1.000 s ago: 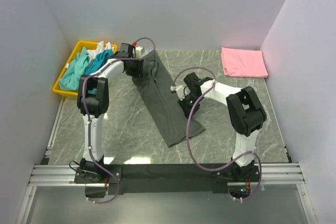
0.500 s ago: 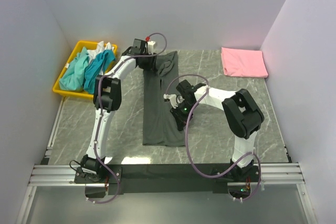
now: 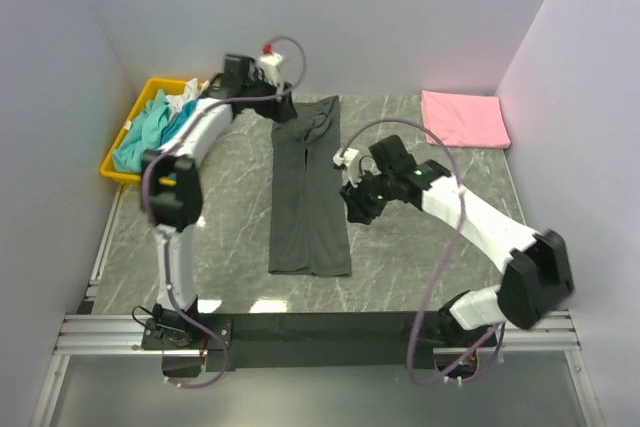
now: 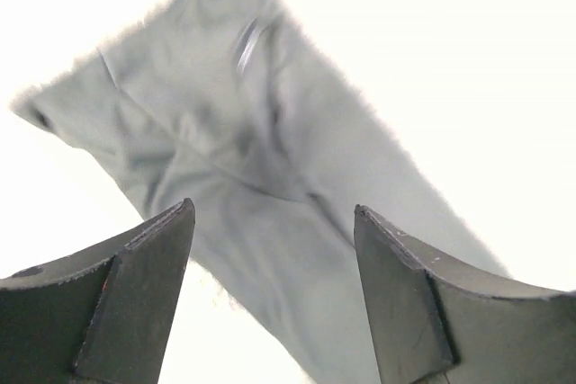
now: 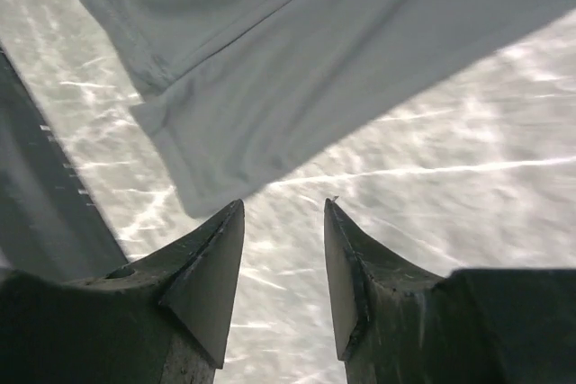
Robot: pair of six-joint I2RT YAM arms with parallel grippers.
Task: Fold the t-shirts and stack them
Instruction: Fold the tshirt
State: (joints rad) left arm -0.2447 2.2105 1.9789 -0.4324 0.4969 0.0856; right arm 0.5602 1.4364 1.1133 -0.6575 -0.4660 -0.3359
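Observation:
The dark charcoal grey t-shirt [image 3: 310,192] lies folded into a long narrow strip down the middle of the table. My left gripper [image 3: 287,110] is open and empty, raised just left of the strip's far end. In the left wrist view the shirt's collar end [image 4: 270,150] shows below the open gripper [image 4: 274,209]. My right gripper [image 3: 352,209] is open and empty beside the strip's right edge. In the right wrist view the gripper [image 5: 283,204] hangs over bare marble, with the shirt's hem corner [image 5: 315,60] just beyond. A folded pink t-shirt [image 3: 463,117] lies at the far right corner.
A yellow tray [image 3: 113,169] at the far left holds teal t-shirts [image 3: 150,132] and a white one [image 3: 190,97]. The marble table [image 3: 430,237] has white walls on three sides. A black rail [image 3: 320,327] runs along the near edge.
The grey shirt swung from a diagonal to lying straight and flat. Both grippers let go of it. The left one drew back and up; the right one moved up.

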